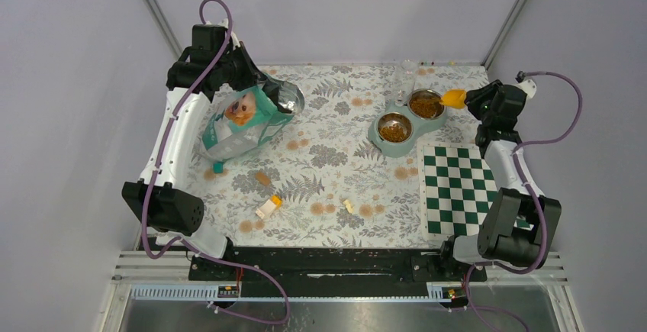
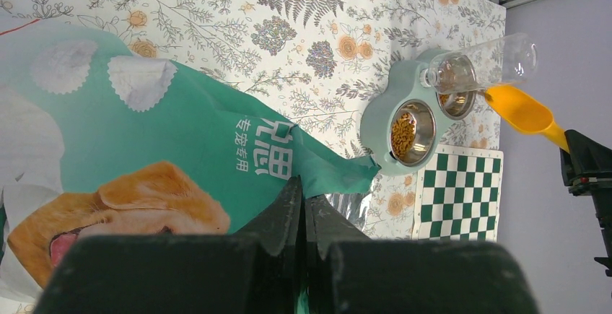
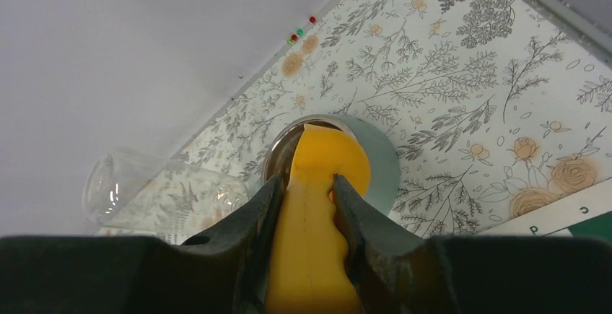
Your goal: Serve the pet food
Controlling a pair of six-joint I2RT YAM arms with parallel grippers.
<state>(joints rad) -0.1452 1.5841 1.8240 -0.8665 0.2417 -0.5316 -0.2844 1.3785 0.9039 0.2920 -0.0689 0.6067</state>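
Plain pale-lilac walls [image 1: 343, 11] surround a floral-print tablecloth [image 1: 320, 179], with metal frame posts [image 1: 156, 11] in the far corners.

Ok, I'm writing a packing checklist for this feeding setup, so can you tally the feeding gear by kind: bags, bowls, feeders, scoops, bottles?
Teal pet food bag picturing a golden dog: 1
Round steel bowls: 2
Pale teal plastic feeder holding both bowls: 1
Orange plastic scoop: 1
Clear plastic bottle: 1
Total: 6
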